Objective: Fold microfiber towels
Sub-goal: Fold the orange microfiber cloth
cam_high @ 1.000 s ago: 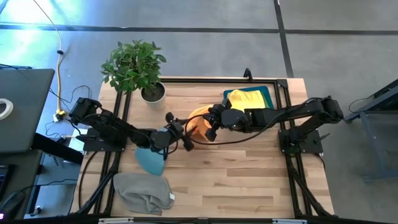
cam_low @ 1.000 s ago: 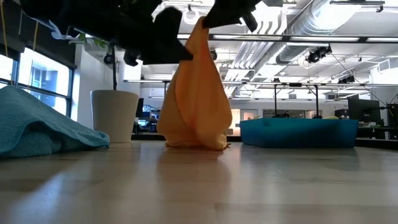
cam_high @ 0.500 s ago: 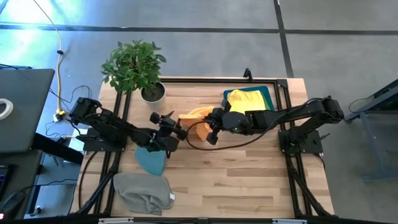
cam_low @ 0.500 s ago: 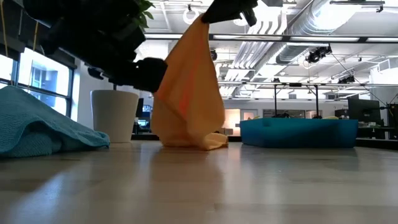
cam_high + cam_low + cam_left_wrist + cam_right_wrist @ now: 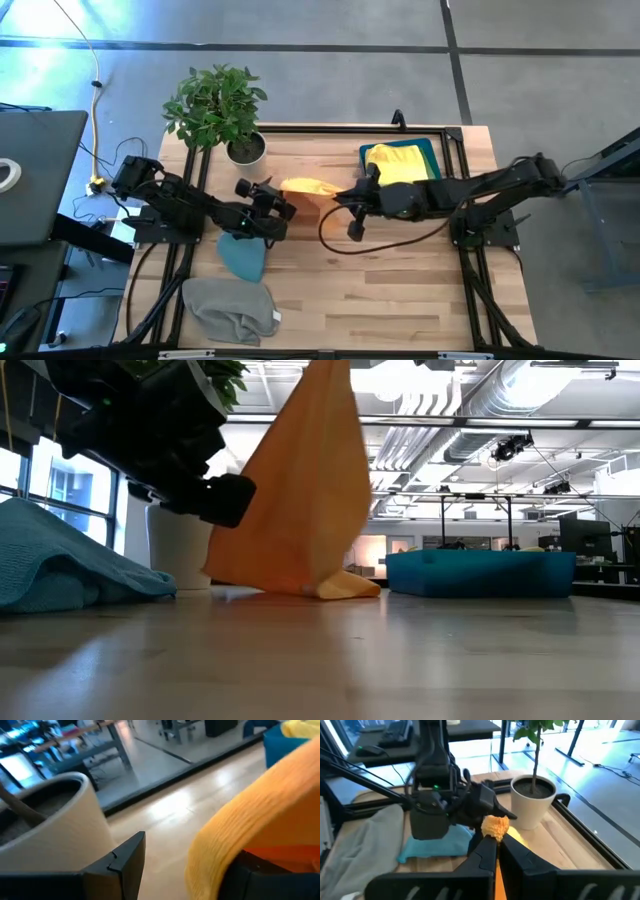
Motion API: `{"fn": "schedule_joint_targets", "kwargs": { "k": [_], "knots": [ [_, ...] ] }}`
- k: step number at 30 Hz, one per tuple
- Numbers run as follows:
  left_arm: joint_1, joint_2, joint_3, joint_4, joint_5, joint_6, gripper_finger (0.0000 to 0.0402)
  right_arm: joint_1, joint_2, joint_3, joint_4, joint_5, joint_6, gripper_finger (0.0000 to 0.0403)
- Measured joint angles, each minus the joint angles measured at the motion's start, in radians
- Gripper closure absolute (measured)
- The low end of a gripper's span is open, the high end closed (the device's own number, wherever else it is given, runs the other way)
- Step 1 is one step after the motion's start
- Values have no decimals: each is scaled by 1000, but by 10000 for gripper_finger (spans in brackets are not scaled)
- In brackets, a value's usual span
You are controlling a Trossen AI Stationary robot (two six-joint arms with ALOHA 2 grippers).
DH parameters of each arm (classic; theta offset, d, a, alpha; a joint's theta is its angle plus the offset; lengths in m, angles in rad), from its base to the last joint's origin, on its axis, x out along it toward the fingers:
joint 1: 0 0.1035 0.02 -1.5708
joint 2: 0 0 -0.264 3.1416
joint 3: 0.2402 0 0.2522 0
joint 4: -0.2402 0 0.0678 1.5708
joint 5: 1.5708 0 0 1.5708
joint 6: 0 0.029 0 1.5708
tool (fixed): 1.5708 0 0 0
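While the right gripper (image 5: 352, 193) pinches one corner of the orange towel (image 5: 308, 187) with its fingers closed and holds it up, the cloth stretches down from there to the wooden table (image 5: 400, 280), its lower edge resting just beside the white plant pot (image 5: 246, 150) toward the far edge. At that low end the left gripper (image 5: 283, 205) has its fingers spread apart, one on each side of the towel's fold. Near the left edge lie the light blue towel (image 5: 243, 258) and, by the near-left corner, the grey towel (image 5: 228, 308); the yellow towel (image 5: 398, 162) sits in the blue bin (image 5: 430, 150) at the far-right corner.
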Motion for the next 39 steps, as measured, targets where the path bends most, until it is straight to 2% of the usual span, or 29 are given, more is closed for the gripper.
{"fn": "schedule_joint_targets", "kwargs": {
  "k": [6,17,22,30,33,39],
  "knots": [
    [-1,0,-1,1,126,8,231,14,-12,0,-3,0,1,403],
    [1,1,-5,-7,277,15,347,13,-12,0,-3,0,3,403],
    [-8,-1,-2,3,348,95,392,14,-12,0,-36,0,10,403],
    [-97,-48,93,-32,549,436,400,62,-12,-22,-177,0,16,403],
    [-144,-67,155,-109,558,524,399,104,-12,-22,-221,8,16,403],
    [-235,-69,323,-335,546,562,401,204,-10,-23,-348,68,86,403]
  ]
}}
